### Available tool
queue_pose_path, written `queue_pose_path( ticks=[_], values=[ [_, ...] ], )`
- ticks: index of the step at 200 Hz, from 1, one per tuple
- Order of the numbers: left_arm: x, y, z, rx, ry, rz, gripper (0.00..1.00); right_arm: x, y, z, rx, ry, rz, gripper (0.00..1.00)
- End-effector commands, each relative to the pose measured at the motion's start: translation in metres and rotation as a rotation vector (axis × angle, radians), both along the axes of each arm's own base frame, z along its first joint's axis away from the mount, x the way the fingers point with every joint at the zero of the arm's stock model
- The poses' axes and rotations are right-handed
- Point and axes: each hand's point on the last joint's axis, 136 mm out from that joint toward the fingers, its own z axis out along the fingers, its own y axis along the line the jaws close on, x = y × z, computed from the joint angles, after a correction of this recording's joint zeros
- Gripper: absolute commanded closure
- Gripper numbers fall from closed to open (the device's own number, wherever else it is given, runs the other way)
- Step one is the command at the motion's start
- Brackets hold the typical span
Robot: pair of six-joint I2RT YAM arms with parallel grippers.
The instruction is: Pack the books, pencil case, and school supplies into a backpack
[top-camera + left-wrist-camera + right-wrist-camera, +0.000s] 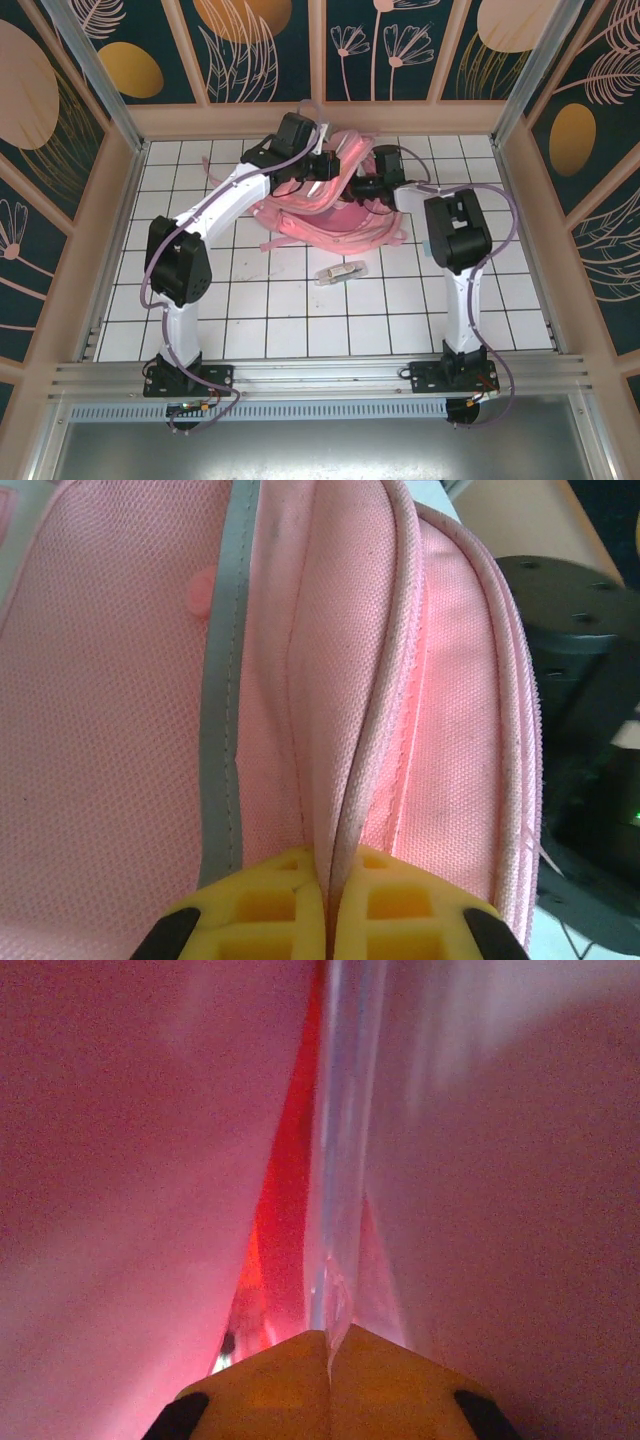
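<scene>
The overhead view is bright and even, with soft, short shadows on the white tiled table (300,330); lines bend slightly near the edges. The left wrist view shows the backpack (120,730) weave sharp and well lit. The right wrist view is dim, reddish and blurred, with pale glare on the clear plastic piece (340,1160).

The backpack (335,222) lies far back on the table (300,320), the narrow box (338,272) just before it.

The arms (250,185) hide much of the backpack (330,222) at upper centre; the transparent box (338,272) holds something too small to tell; the clear plastic piece (340,1140) is blurred.
</scene>
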Motion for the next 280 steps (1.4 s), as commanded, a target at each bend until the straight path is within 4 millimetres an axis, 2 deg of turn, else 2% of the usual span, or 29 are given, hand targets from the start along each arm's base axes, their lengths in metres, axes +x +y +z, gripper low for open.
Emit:
queue_pose_path(
  ticks=[1, 25, 37, 45, 78, 105, 115, 136, 154, 178, 197, 227, 256, 280],
  values=[
    [-0.013, -0.017, 0.089, -0.203, -0.161, -0.064, 1.00, 0.021, 0.026, 0.013, 0.072, -0.020, -0.081, 1.00],
    [-0.010, -0.015, 0.089, -0.212, -0.167, -0.035, 1.00, 0.017, 0.045, 0.021, 0.131, -0.009, -0.106, 1.00],
    [-0.006, -0.012, 0.087, -0.207, -0.169, -0.005, 1.00, 0.014, 0.041, 0.022, 0.121, -0.001, -0.136, 0.88],
    [-0.002, -0.009, 0.083, -0.201, -0.170, 0.018, 1.00, 0.011, 0.033, 0.020, 0.109, 0.005, -0.166, 0.74],
    [0.010, 0.001, 0.075, -0.176, -0.191, 0.106, 1.00, -0.006, -0.011, 0.031, 0.039, 0.016, -0.279, 0.36],
    [0.019, 0.005, 0.075, -0.165, -0.211, 0.145, 1.00, -0.023, -0.045, 0.035, -0.104, 0.005, -0.346, 0.20],
    [0.021, 0.005, 0.074, -0.160, -0.216, 0.153, 1.00, -0.028, -0.055, 0.036, -0.157, -0.003, -0.352, 0.18],
    [0.024, 0.004, 0.069, -0.160, -0.213, 0.156, 1.00, -0.033, -0.074, 0.030, -0.267, -0.011, -0.374, 0.16],
    [0.025, 0.001, 0.066, -0.167, -0.203, 0.149, 1.00, -0.035, -0.080, 0.026, -0.329, -0.018, -0.365, 0.17],
    [0.023, 0.001, 0.066, -0.169, -0.202, 0.143, 1.00, -0.033, -0.097, 0.017, -0.467, -0.046, -0.405, 0.22],
    [0.021, 0.002, 0.066, -0.169, -0.202, 0.138, 1.00, -0.026, -0.102, 0.007, -0.560, -0.082, -0.416, 0.30],
    [0.017, -0.001, 0.071, -0.188, -0.197, 0.118, 1.00, -0.018, -0.086, -0.011, -0.659, -0.121, -0.354, 0.55],
    [0.014, -0.004, 0.073, -0.213, -0.181, 0.105, 1.00, -0.016, -0.052, -0.019, -0.608, -0.126, -0.286, 0.51],
    [0.008, -0.009, 0.074, -0.251, -0.154, 0.083, 1.00, -0.002, -0.033, -0.019, -0.560, -0.148, -0.292, 0.52]
  ],
)
